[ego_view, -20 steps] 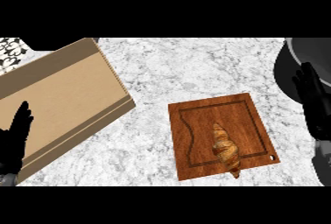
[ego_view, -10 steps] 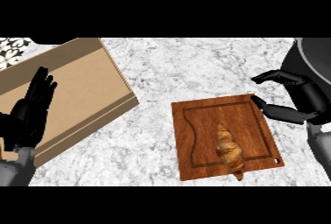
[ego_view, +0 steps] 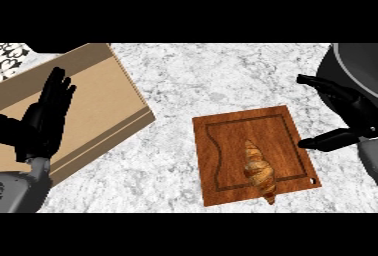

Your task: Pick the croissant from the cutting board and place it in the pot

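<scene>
Wooden cutting board (ego_view: 229,150) sits a bit right of centre in the head view, and the croissant (ego_view: 258,170) lies on its lower middle part, long axis running roughly 12 to 6 with the bottom tip leaning toward 5 and poking past the board's near edge.

Right hand (ego_view: 353,107) is at the right edge, fingers and thumb spread wide with nothing between them, thumb tip just beside the board's right side. From that hand the croissant lies at about 7 o'clock, near but not touching. I'd say this hand is clearly the one for the grab, being far closer than the other.

Left hand (ego_view: 46,117) is way over at 9 o'clock, fingers up and straight, resting over a tan box (ego_view: 96,95), well apart from the board.

Pot (ego_view: 351,62) only shows as a dark curved rim at 2 o'clock, behind the right hand.

Everything's on a white-grey marble counter (ego_view: 199,80); there's a patterned patch (ego_view: 13,52) in the top left corner.
</scene>
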Action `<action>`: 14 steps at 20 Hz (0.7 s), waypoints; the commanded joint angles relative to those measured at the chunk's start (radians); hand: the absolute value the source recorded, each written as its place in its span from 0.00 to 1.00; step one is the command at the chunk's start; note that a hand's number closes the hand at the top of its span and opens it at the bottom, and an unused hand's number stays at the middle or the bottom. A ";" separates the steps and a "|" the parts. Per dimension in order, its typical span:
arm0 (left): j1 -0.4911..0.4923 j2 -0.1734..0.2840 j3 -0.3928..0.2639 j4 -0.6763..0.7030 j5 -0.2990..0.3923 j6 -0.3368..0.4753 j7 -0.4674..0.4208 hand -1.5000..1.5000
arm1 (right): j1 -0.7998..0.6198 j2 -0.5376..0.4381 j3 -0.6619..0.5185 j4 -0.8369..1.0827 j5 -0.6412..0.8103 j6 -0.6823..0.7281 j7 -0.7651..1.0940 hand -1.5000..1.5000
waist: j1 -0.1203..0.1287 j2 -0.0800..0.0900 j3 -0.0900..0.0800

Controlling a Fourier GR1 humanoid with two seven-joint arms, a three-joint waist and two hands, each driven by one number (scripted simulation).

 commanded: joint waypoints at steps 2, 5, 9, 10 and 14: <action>-0.013 0.002 0.044 0.017 0.009 -0.011 0.013 0.50 | -0.069 -0.116 0.042 -0.048 0.053 0.145 0.072 0.00 | -0.011 -0.006 -0.002; -0.006 -0.015 0.031 0.018 0.010 -0.012 0.011 0.50 | -0.083 -0.172 0.143 -0.117 0.139 0.199 0.147 0.00 | -0.016 -0.008 -0.004; 0.012 -0.002 0.019 -0.022 -0.018 -0.002 0.024 0.50 | -0.089 -0.185 0.258 -0.261 0.265 0.184 0.267 0.00 | -0.021 -0.015 -0.004; 0.014 -0.034 0.008 0.000 -0.021 -0.005 -0.008 0.50 | -0.138 -0.168 0.272 -0.273 0.282 0.190 0.327 0.00 | -0.016 -0.011 -0.004; 0.062 -0.015 0.018 -0.067 -0.032 -0.001 0.015 0.50 | -0.070 -0.179 0.337 -0.402 0.336 0.241 0.435 0.00 | -0.017 -0.013 -0.003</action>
